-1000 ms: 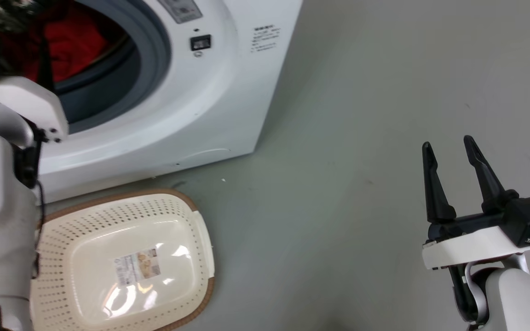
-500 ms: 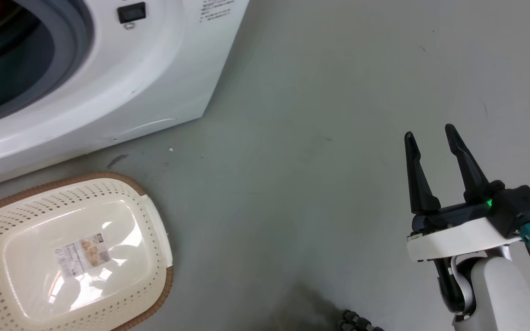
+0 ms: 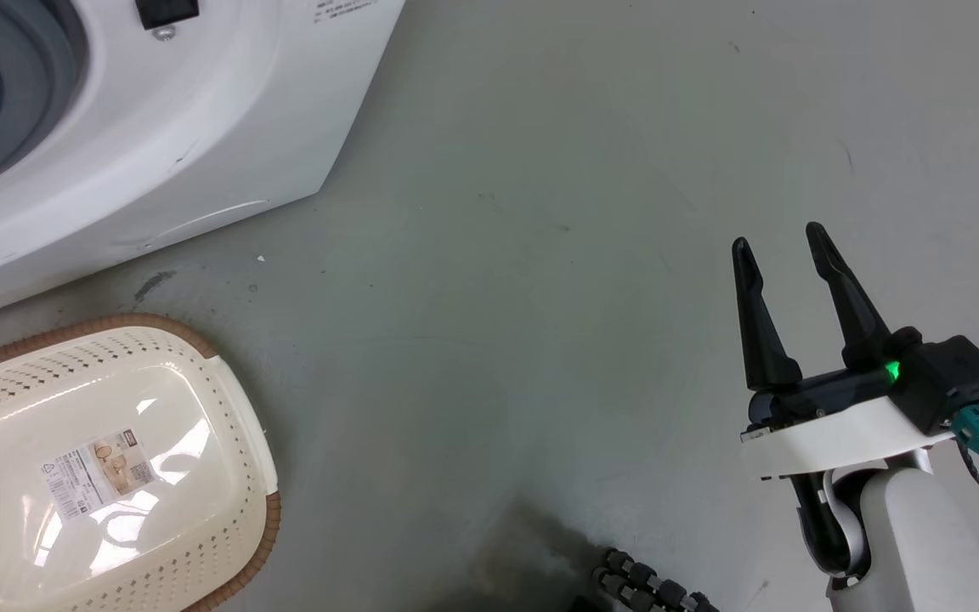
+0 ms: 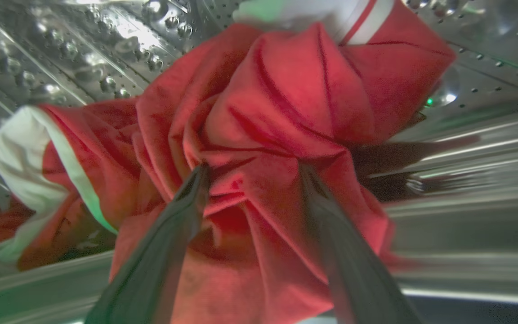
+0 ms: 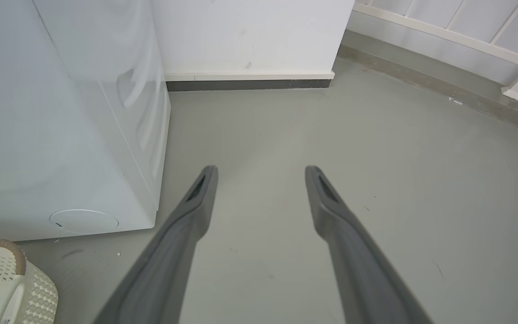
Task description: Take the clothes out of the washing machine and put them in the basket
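Note:
In the left wrist view, the clothes (image 4: 286, 103) are a bunched bright red heap with white stripe trim, lying in the perforated steel drum (image 4: 466, 216) of the washing machine (image 3: 158, 153). My left gripper (image 4: 252, 170) is open, its two fingertips pressed into the red fabric with a fold between them. The cream basket (image 3: 158, 348) with a brown rim stands on the floor in front of the machine, and its base label shows. My right gripper (image 3: 778, 242) hangs open over bare floor to the right, far from both, holding nothing.
The grey floor (image 3: 540, 255) stretches between the machine and my right arm. A black ribbed cable (image 3: 651, 586) lies at the bottom edge. In the right wrist view, a white wall with a dark skirting (image 5: 250, 83) runs behind the machine, and a white railing (image 5: 488, 45) stands at the far right.
The head camera has swung right and down, so the machine and basket slid toward the left edge. My left arm and the porthole's red cloth left the picture. The right gripper stays open.

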Robot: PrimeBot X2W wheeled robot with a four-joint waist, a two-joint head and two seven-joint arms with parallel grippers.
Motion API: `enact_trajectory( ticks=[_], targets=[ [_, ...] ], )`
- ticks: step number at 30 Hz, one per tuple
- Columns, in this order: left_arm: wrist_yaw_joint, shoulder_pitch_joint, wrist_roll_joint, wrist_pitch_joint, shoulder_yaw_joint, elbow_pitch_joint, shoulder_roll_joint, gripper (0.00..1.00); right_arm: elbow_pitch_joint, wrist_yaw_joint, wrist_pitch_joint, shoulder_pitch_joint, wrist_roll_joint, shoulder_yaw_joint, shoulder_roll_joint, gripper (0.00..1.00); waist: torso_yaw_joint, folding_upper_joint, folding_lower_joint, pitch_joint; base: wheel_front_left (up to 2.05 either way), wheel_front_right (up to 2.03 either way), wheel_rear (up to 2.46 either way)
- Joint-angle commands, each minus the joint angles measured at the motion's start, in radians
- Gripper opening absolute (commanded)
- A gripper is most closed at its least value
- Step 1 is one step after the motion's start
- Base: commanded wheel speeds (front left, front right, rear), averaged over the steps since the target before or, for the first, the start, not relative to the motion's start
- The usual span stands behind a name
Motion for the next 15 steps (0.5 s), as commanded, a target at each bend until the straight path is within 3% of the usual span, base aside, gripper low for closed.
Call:
enact_trajectory(
  ticks=[1,2,3,4,5,10,15],
  targets=[
    [0.011,0.022,-0.008,0.048,0.002,0.009,-0.005,1.0,-0.005,-0.001,-0.006,-0.011,0.011,0.002,0.001,1.0,-0.002,0.0,-0.0001,0.004,0.0,0.0,0.0],
    [0.019,0.03,-0.014,0.07,0.005,0.005,-0.006,1.0,-0.005,-0.001,-0.006,-0.012,0.012,0.003,0.001,1.0,-0.002,0.0,-0.0001,0.005,0.0,0.0,0.0],
    [0.021,0.037,-0.018,0.092,0.007,-0.001,-0.007,0.91,-0.006,-0.001,-0.006,-0.014,0.012,0.005,0.001,1.0,-0.003,0.0,-0.0001,0.007,0.0,0.0,0.0],
    [0.028,0.045,-0.022,0.106,0.01,-0.01,-0.007,0.36,-0.007,-0.001,-0.006,-0.016,0.014,0.006,0.001,1.0,-0.003,0.0,-0.0001,0.008,0.0,0.0,0.0],
    [0.033,0.05,-0.022,0.106,0.012,-0.027,-0.006,0.0,-0.008,-0.001,-0.006,-0.019,0.016,0.006,0.001,1.0,-0.004,0.0,-0.0001,0.011,0.0,0.0,0.0],
    [0.065,0.07,-0.025,0.086,0.021,-0.108,0.0,0.0,-0.009,-0.001,-0.006,-0.028,0.013,0.001,0.001,1.0,-0.002,0.0,-0.0001,0.012,0.0,0.0,0.0],
    [0.1,0.105,-0.023,-0.019,0.031,-0.183,-0.004,0.0,-0.007,-0.001,-0.006,-0.026,0.004,-0.004,0.001,1.0,0.01,0.0,-0.0001,-0.013,0.0,0.0,0.0]
  ],
)
